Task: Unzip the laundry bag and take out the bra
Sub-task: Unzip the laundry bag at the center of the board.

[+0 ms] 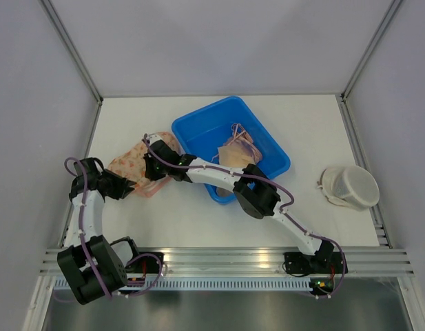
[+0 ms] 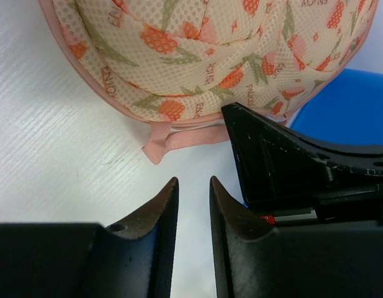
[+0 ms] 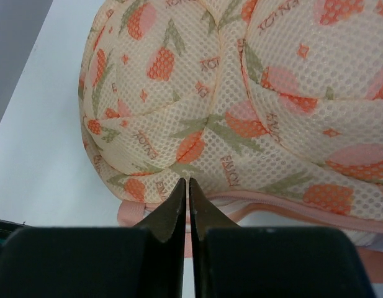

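Note:
The laundry bag [image 1: 133,161] is cream mesh with an orange and green flower print and a pink zip rim. It lies on the table left of the blue tub and fills the top of the left wrist view [image 2: 203,49] and most of the right wrist view [image 3: 241,105]. Whatever is inside it is hidden. My right gripper [image 1: 152,166] has its tips [image 3: 186,181] pressed together on the bag's lower edge, just above the pink zip band [image 3: 290,208]. My left gripper [image 1: 131,186] sits just short of the bag's pink ribbon loop [image 2: 179,138]. Its jaws [image 2: 192,181] are a little apart and empty.
A blue tub [image 1: 191,127] stands right of the bag, with a pinkish-beige strappy garment [image 1: 237,148] inside. A white mesh pouch [image 1: 350,187] lies at the far right. The right gripper's black body [image 2: 290,161] is close beside my left fingers.

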You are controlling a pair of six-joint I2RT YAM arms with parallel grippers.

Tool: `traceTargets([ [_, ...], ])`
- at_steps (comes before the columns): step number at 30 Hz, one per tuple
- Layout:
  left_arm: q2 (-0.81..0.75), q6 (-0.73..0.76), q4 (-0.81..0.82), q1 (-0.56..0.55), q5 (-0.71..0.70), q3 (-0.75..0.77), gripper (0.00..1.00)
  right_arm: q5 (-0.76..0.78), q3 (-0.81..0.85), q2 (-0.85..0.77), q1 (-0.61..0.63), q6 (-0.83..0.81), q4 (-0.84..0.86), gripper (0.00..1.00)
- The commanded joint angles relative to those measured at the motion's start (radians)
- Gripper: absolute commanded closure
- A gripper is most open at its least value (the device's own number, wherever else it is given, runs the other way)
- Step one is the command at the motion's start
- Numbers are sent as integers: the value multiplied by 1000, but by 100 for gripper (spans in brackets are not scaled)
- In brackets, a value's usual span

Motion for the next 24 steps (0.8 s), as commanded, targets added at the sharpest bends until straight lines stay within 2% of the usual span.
traceTargets([
  [1,-16,15,48,1,33,-8,68,-7,57,-25,6,30,-41,91],
  [2,-10,14,56,1,32,-10,68,-4,48,-52,5,54,-57,87],
  [6,18,5,60,1,26,-33,68,14,3,-117,5,137,-117,85],
  [8,27,6,63,1,-4,-44,67,-35,-38,-138,8,136,-91,81],
  [9,39,8,73,1,-22,-48,67,-56,-53,-144,9,124,-85,75],
  [11,55,15,82,-2,-22,-65,66,-58,-78,-160,13,107,-96,72],
  [15,69,11,151,-2,-31,-120,64,-29,-87,-198,3,81,-145,72],
  [18,67,-3,191,-20,-24,-149,59,-15,-161,-271,0,65,-110,71],
  [24,95,-22,254,-47,-25,-172,55,-1,-189,-321,-1,59,-101,69],
])
